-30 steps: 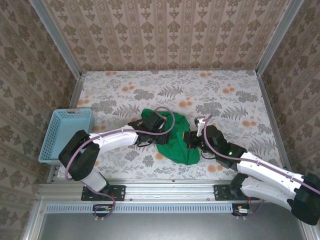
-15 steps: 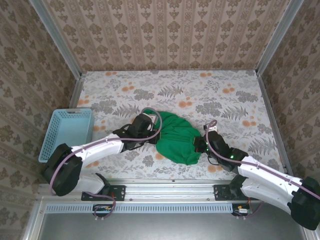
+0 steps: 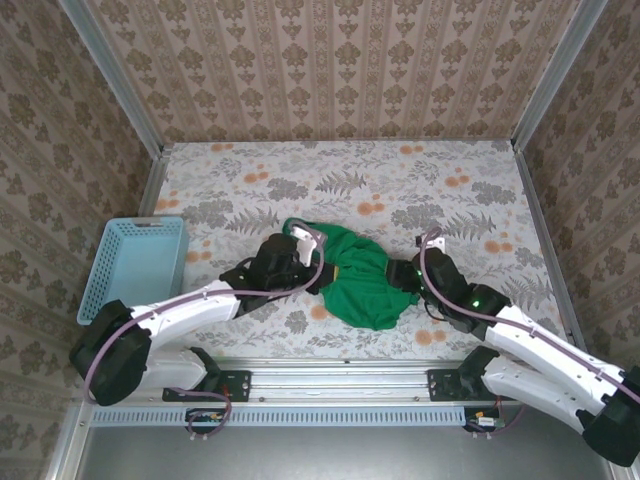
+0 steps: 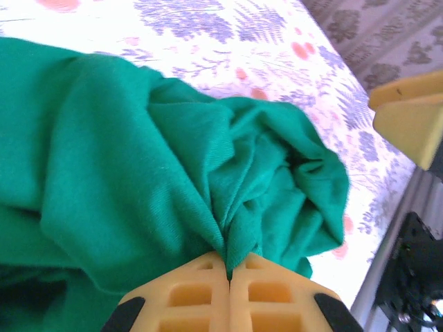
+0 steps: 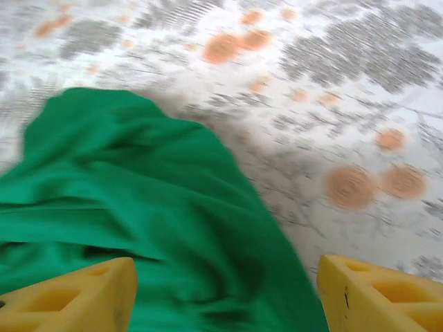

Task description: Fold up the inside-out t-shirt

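1. Jaws are working both flanks of the heap. The left jaws are pressing together on a gathered fold of green cloth, while the right jaws are standing spread wide, gripping nothing, with cloth lying between and below them.
2. Flowered and broad, the tabletop (image 3: 400, 185) is lying bare across its far half, offering the widest room for spreading. The near rail (image 3: 330, 368) is running close under the heap, and patterned walls (image 3: 330, 70) are closing in the other sides.
3. Bunched and green, the inside-out t-shirt (image 3: 360, 285) is sitting near the tabletop's front centre between the two arms, its bulk stretching loosely side to side. No hem is lying flat, so folding is likely waiting on a spread-out.
4. At the left edge, the light-blue basket (image 3: 140, 262) is resting well apart from the shirt.
5. Smallest, the pinched fold (image 4: 228, 235) is rising straight ahead of the left jaws, touching them, while the right jaws are hovering over the shirt's right edge. Both arms are sitting equally near, but only the left is holding cloth, so the next pull probably falls to it.
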Robot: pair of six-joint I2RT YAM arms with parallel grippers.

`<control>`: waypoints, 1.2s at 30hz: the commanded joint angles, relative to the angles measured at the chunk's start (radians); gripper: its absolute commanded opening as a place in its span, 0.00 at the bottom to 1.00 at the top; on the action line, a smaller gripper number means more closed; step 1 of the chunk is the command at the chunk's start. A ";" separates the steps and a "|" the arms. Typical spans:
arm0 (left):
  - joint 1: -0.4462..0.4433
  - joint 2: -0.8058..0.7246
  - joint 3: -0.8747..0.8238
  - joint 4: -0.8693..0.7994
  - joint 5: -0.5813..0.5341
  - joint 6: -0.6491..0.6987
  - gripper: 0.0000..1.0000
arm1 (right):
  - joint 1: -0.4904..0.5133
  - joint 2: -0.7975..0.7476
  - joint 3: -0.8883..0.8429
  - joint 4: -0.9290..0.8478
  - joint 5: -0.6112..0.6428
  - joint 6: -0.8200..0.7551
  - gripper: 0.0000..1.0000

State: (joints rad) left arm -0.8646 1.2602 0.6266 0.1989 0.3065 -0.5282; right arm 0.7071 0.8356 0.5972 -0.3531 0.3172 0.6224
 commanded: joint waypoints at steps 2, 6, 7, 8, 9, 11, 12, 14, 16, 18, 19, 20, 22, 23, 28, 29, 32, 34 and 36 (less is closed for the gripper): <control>-0.019 0.025 0.016 0.067 0.058 0.037 0.00 | 0.092 0.077 0.033 0.126 -0.134 -0.041 0.71; -0.025 0.030 0.019 0.073 0.065 0.039 0.01 | 0.128 0.230 0.040 0.291 -0.220 -0.026 0.68; -0.026 0.030 0.018 0.072 0.065 0.039 0.02 | 0.128 0.264 0.044 0.324 -0.235 -0.026 0.67; -0.026 0.028 0.016 0.069 0.065 0.039 0.04 | 0.127 0.287 0.049 0.340 -0.238 -0.032 0.67; -0.025 0.025 0.014 0.065 0.062 0.039 0.05 | 0.129 0.312 0.054 0.355 -0.236 -0.041 0.66; -0.025 0.019 0.004 0.062 0.055 0.041 0.09 | 0.127 0.351 0.059 0.384 -0.235 -0.058 0.67; -0.025 0.017 -0.003 0.065 0.050 0.043 0.11 | 0.127 0.370 0.058 0.406 -0.241 -0.065 0.67; -0.023 0.021 -0.015 0.075 0.045 0.040 0.12 | 0.124 0.405 0.055 0.448 -0.254 -0.080 0.65; -0.021 0.031 -0.025 0.088 0.045 0.035 0.12 | 0.123 0.440 0.061 0.465 -0.252 -0.095 0.55; -0.016 0.036 -0.040 0.114 0.045 0.022 0.13 | 0.123 0.463 0.064 0.462 -0.213 -0.102 0.36; -0.012 0.035 -0.047 0.127 0.045 0.015 0.14 | 0.123 0.466 0.065 0.459 -0.190 -0.101 0.24; -0.008 0.031 -0.055 0.135 0.043 0.007 0.15 | 0.124 0.468 0.064 0.453 -0.168 -0.104 0.16; 0.002 0.022 -0.066 0.136 0.035 -0.001 0.19 | 0.123 0.458 0.059 0.437 -0.137 -0.108 0.04; 0.007 0.018 -0.069 0.131 0.030 -0.001 0.20 | 0.125 0.447 0.053 0.430 -0.126 -0.108 0.00; 0.029 0.021 -0.071 0.077 0.012 0.008 0.27 | 0.126 0.352 -0.006 0.416 -0.098 -0.098 0.00; 0.032 0.023 -0.072 0.068 0.006 0.009 0.27 | 0.127 0.334 -0.017 0.411 -0.104 -0.098 0.00; 0.033 0.035 -0.073 0.067 0.005 0.008 0.23 | 0.137 0.293 -0.047 0.412 -0.128 -0.098 0.00; 0.033 0.046 -0.070 0.073 0.008 0.004 0.20 | 0.141 0.278 -0.059 0.402 -0.128 -0.090 0.00; 0.033 0.058 -0.066 0.074 0.012 0.003 0.16 | 0.144 0.260 -0.070 0.375 -0.115 -0.073 0.00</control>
State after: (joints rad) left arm -0.8360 1.2980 0.5648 0.2764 0.3149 -0.5240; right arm 0.8429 1.1252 0.5507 0.0608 0.1764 0.5278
